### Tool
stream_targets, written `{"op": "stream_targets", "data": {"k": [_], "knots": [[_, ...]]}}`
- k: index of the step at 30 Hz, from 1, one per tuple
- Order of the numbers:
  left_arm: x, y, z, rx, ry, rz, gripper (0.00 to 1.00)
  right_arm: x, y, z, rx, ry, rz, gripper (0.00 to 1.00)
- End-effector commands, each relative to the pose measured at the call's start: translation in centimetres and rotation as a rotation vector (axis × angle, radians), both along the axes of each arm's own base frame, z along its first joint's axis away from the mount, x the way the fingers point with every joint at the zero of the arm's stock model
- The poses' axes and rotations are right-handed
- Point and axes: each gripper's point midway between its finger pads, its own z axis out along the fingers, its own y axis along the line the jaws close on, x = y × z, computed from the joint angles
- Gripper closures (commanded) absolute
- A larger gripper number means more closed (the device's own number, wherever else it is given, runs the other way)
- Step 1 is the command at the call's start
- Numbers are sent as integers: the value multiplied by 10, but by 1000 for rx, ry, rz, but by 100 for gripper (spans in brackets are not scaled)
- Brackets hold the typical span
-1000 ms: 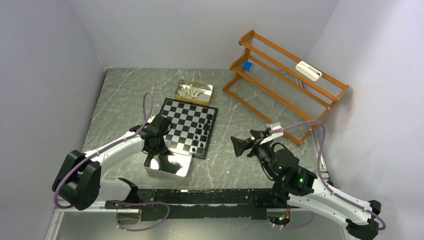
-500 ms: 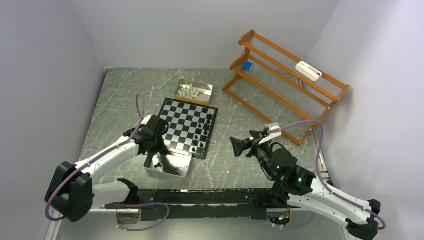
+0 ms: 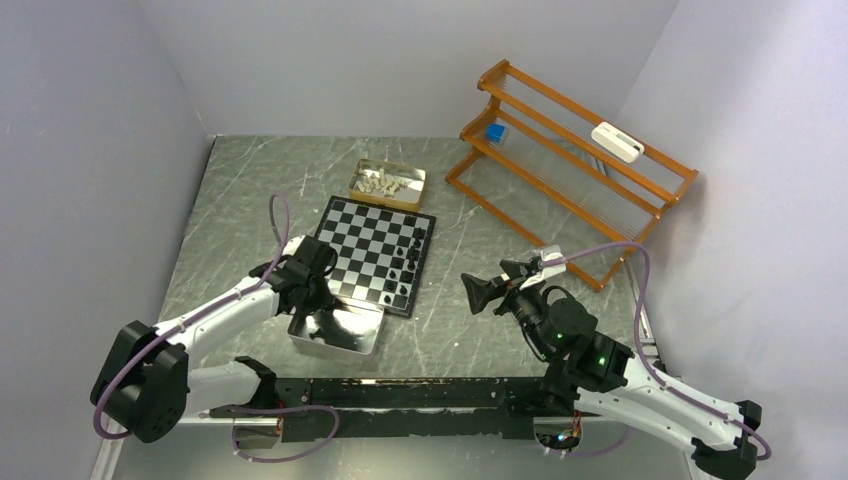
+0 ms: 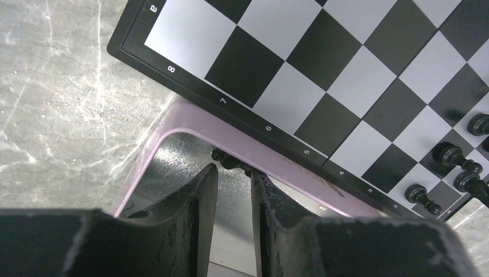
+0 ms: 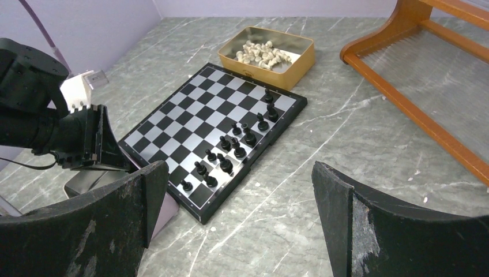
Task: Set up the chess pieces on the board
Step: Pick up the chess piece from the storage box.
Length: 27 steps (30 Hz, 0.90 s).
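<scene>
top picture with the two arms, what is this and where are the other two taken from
Two robot arms bolted to a table, filmed from above. The other two shots come from a camera on each wrist. On the table: a chessboard with black pieces, a gold tin of cream pieces, a silver tray, a wooden rack. The left gripper is over the tray, jaws nearly together beside a black piece; whether it grips is unclear. The right gripper is open, empty.

Lilac walls (image 3: 400, 60), marble tabletop (image 3: 480, 250) (grey, veined)
</scene>
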Motion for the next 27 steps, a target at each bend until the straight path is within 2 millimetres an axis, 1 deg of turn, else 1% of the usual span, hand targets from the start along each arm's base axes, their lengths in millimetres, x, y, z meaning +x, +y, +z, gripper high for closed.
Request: {"op": "stream_targets", "data": {"k": [1,5,9,15,18,20,22,25,27], "knots": [[3,-3,-6,-31,-12,25,67,1,-6,7,13,-10,-22,0],[2,-1,-12,-20,3,27,68,1,-6,8,16,-13,-23,0],[1,1,-13,-8,4,28,68,1,-7,7,14,-13,-25,0],[-5,5,-16,8,23,21,67,1,-5,4,13,-10,-22,0],[-9,6,-16,9,38,18,69,2,-4,3,11,-9,-19,0],[-12,5,-13,3,42,15,71,2,-4,2,10,-7,-19,0],[-12,4,-4,-14,31,18,72,2,-4,1,7,-4,-20,0],[-8,1,14,-56,-30,22,70,1,-4,0,13,0,-20,0],[-4,-2,20,-78,-59,24,68,1,-3,-1,18,-1,-14,0]]}}
